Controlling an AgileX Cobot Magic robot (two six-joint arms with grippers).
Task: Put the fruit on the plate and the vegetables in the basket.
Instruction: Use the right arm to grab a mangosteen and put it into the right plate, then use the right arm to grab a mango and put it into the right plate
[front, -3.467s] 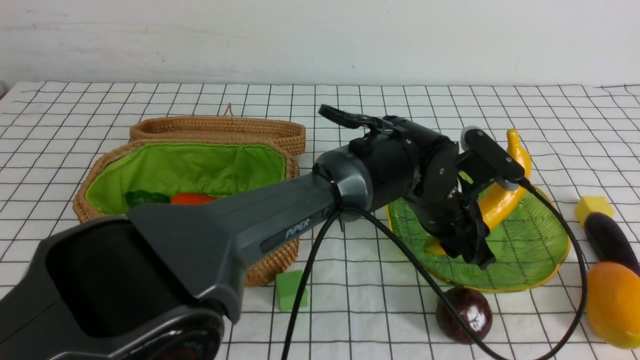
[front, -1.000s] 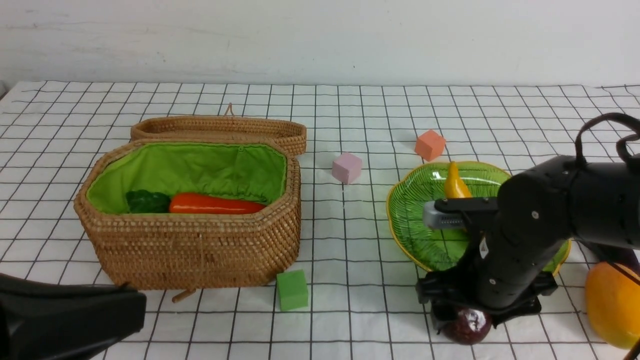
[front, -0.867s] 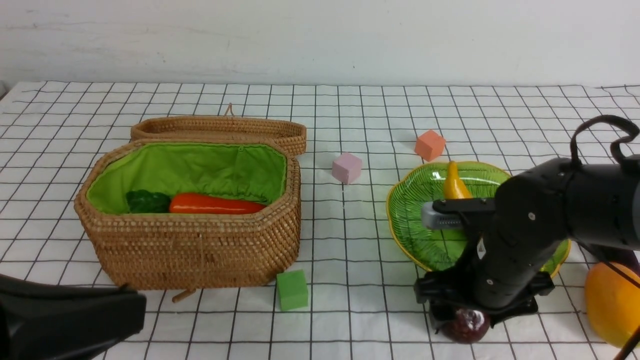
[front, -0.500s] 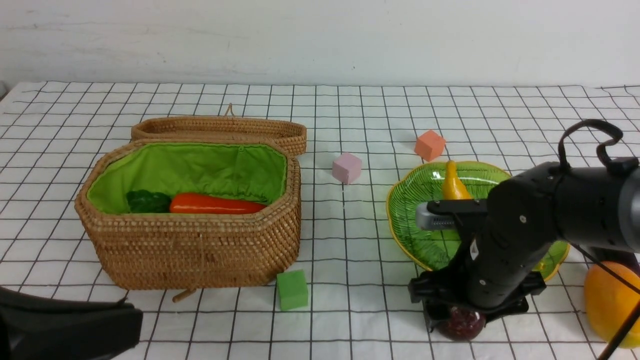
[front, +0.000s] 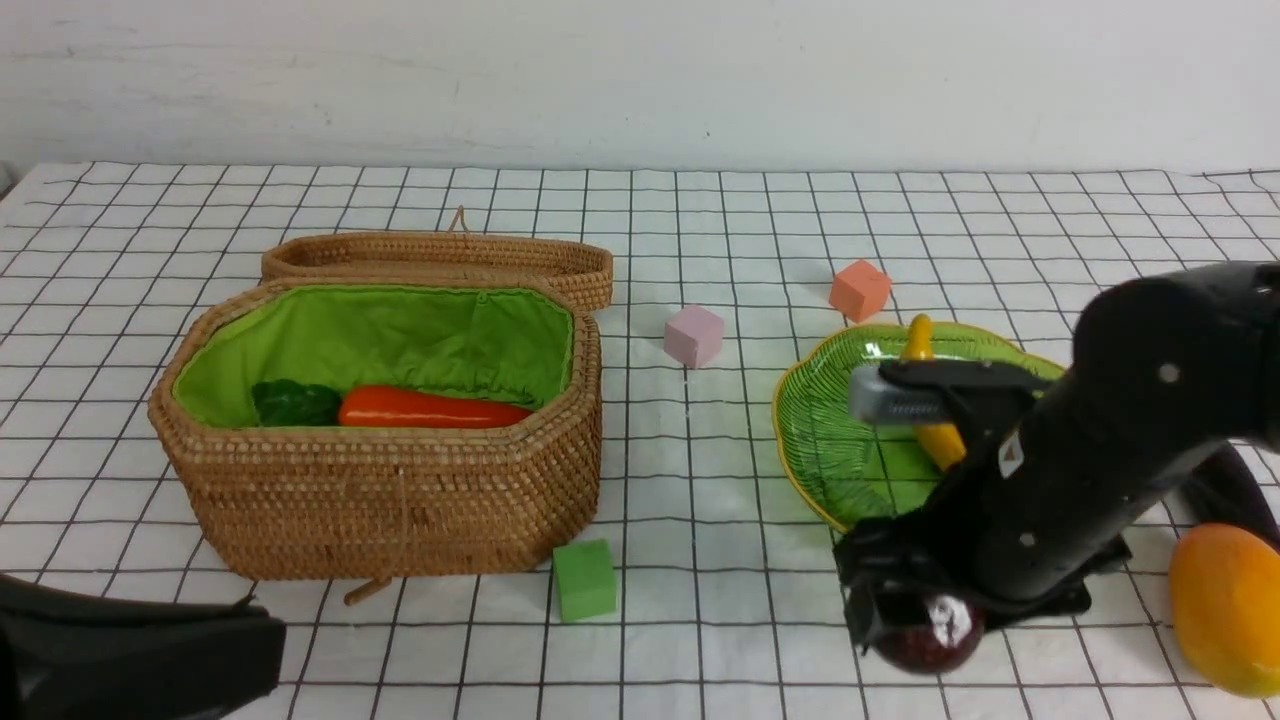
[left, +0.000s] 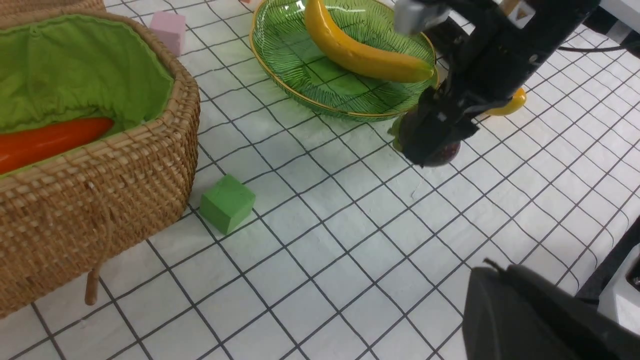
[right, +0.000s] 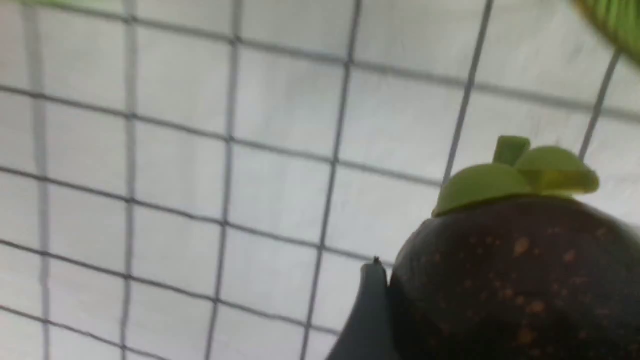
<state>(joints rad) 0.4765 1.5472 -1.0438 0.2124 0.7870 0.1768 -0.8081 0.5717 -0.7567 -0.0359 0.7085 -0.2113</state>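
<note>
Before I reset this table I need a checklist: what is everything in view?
cloth: 1, white with black grid, under everything
basket: 1, brown wicker, green lining, left side, lid open
carrot: 1, orange-red, green top, inside the basket
plate: 1, green glass, yellow rim, right of centre
banana: 1, yellow, on the plate
maroon fruit: 1, dark maroon, just before the plate
mango: 1, orange-yellow, near right edge
eggplant: 1, dark purple, behind the mango, partly hidden
foam cubes: 3; green cube before the basket, pink cube mid-table, orange cube behind the plate
left arm: 1, black, near left corner
right claw: 1, black, closed round the maroon fruit
</note>
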